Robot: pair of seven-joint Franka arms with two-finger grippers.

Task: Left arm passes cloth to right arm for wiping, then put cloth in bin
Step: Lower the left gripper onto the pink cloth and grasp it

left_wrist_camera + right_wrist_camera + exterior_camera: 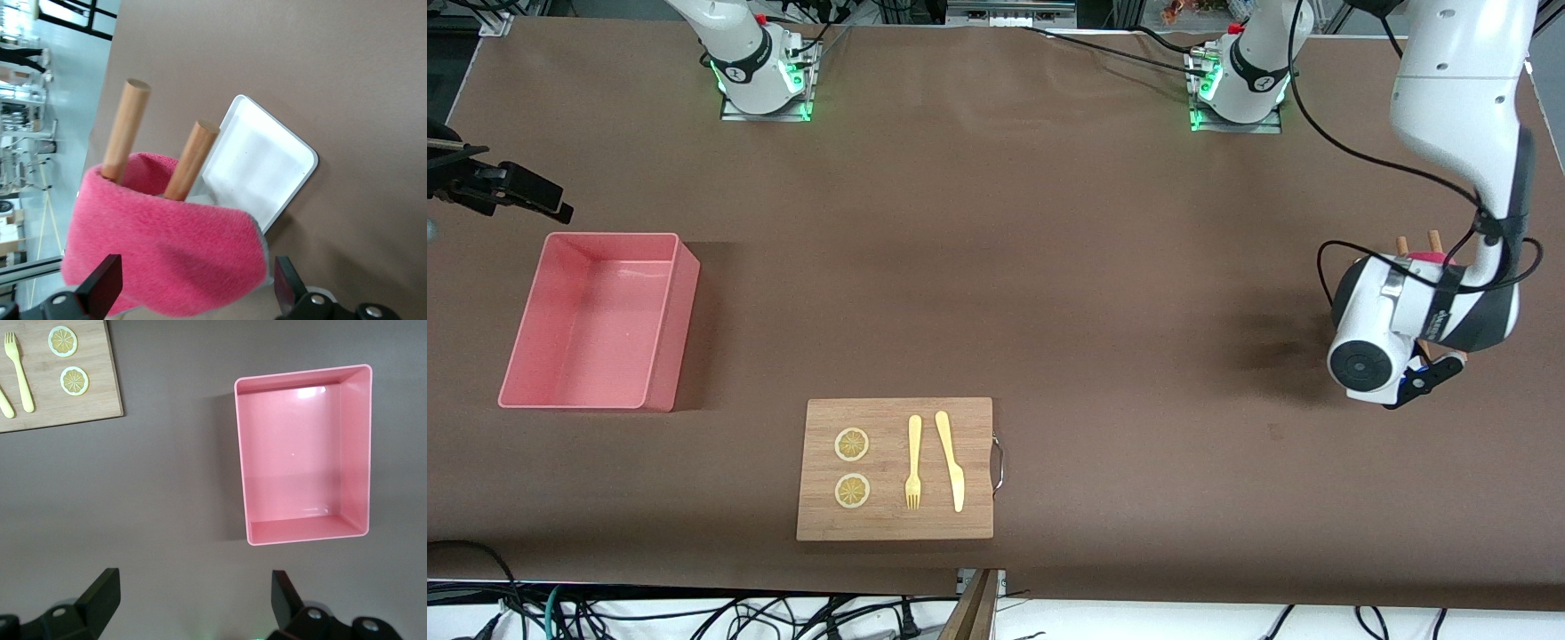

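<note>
Left gripper point(190, 297): mine, hanging at the right edge of the front frame, low over the left arm's end of the table; in my left wrist view my fingers point(100, 288) stand spread wide, pinching nothing.
Cloth point(167, 247): crimson-pink and fluffy, filling the lower left of my left wrist view between my spread fingers, draped around the foot of two wooden pegs point(125, 130); in the front frame only a pink sliver point(1425, 258) peeks out at middle right above my wrist.
White tray point(263, 163): flat, with rounded corners, at the centre of my left wrist view, touching the cloth and the pegs.
Right gripper point(193, 603): mine too, waiting at the upper left edge of the front frame point(525, 197), over the table just above the bin's top corner; my fingers here are spread apart and hold nothing.
Bin point(663, 324): pink tub, left of the front frame, sitting toward the right arm's end of the table.
Cutting board point(974, 471): wooden, lower centre of the front frame, nearer the camera than the bin.
On the board: two lemon slices point(852, 444), a yellow fork point(913, 462) and a yellow knife point(951, 458), side by side.
</note>
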